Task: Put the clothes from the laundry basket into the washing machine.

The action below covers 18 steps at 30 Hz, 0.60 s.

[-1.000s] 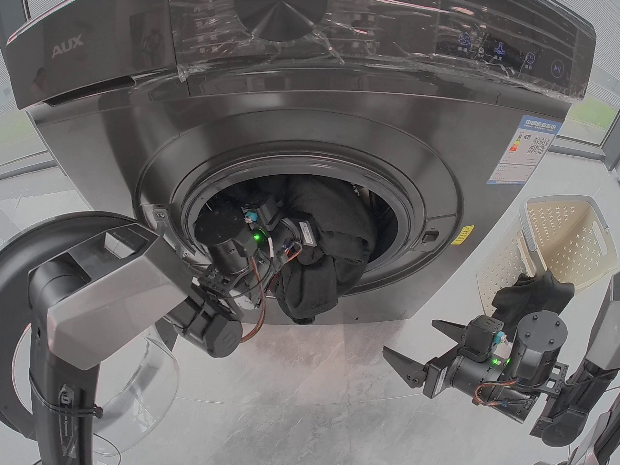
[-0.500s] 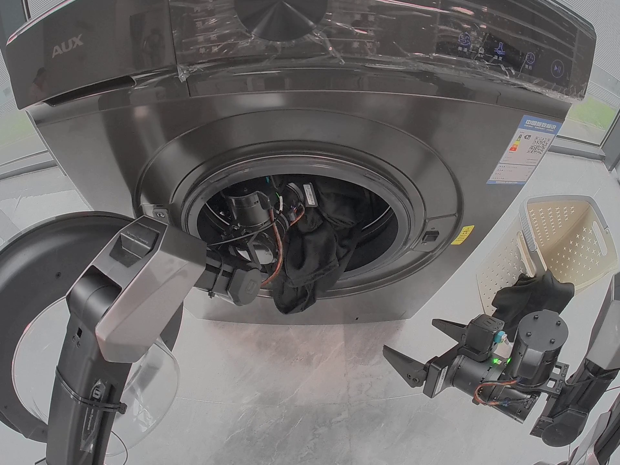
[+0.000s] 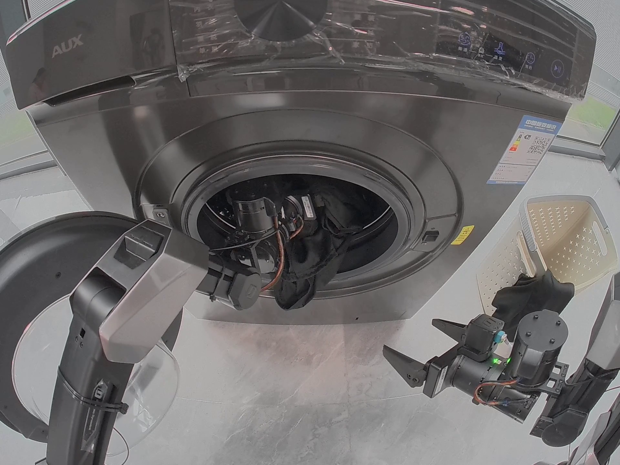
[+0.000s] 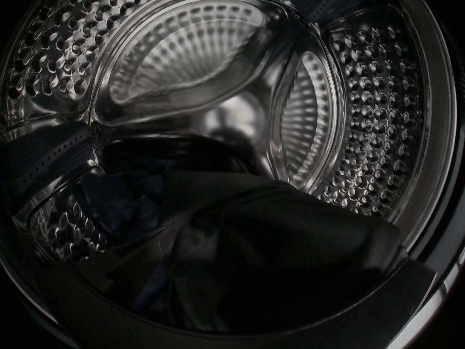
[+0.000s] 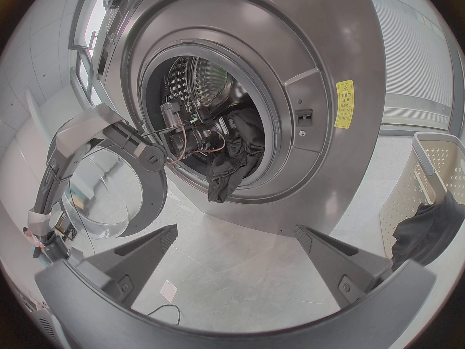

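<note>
left gripper (image 3: 307, 213) is sitting in the mouth of the washing machine (image 3: 452, 163) against a black garment (image 3: 309, 263), can't tell its grip tbh | that garment is hanging half out over the machine's rim | right gripper (image 3: 413, 340) is hovering wide open, empty, in front of the machine | second garment (image 3: 533, 295) is slumping in the laundry basket (image 3: 568, 227) right of the machine

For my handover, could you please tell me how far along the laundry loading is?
Done: dark clothing lies inside the washing machine drum. In hand: the left arm is in the drum beside a black garment that hangs over the door rim. Left: a dark garment drapes the laundry basket; the right gripper is open and empty.
</note>
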Tool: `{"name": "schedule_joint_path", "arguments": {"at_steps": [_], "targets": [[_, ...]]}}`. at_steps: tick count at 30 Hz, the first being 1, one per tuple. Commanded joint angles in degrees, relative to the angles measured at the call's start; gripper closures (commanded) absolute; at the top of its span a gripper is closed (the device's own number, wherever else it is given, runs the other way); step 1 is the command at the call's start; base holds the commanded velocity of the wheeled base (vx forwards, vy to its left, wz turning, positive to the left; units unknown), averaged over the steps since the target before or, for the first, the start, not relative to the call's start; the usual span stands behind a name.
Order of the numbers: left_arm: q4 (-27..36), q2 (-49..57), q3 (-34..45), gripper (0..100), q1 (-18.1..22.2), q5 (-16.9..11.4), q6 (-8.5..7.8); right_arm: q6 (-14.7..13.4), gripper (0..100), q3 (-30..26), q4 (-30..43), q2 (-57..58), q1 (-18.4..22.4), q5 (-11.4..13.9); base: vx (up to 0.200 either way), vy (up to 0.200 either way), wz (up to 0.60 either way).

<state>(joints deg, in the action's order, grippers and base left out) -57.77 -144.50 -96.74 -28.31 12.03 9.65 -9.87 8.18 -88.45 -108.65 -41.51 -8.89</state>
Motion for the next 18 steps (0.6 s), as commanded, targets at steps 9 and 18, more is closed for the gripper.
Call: {"name": "schedule_joint_path", "arguments": {"at_steps": [9,18], "targets": [[8.11,10.2,18.43,0,-2.54,-1.22,0.54,0.03,0,0.08,0.04,-0.15,-0.33,0.01,0.0,0.0,0.0],[10.05,4.84,17.47,100,-2.46,-2.19,-0.51,0.03,0,0.35,-0.05,-0.51,-0.77,0.01,0.0,0.0,0.0]]}}
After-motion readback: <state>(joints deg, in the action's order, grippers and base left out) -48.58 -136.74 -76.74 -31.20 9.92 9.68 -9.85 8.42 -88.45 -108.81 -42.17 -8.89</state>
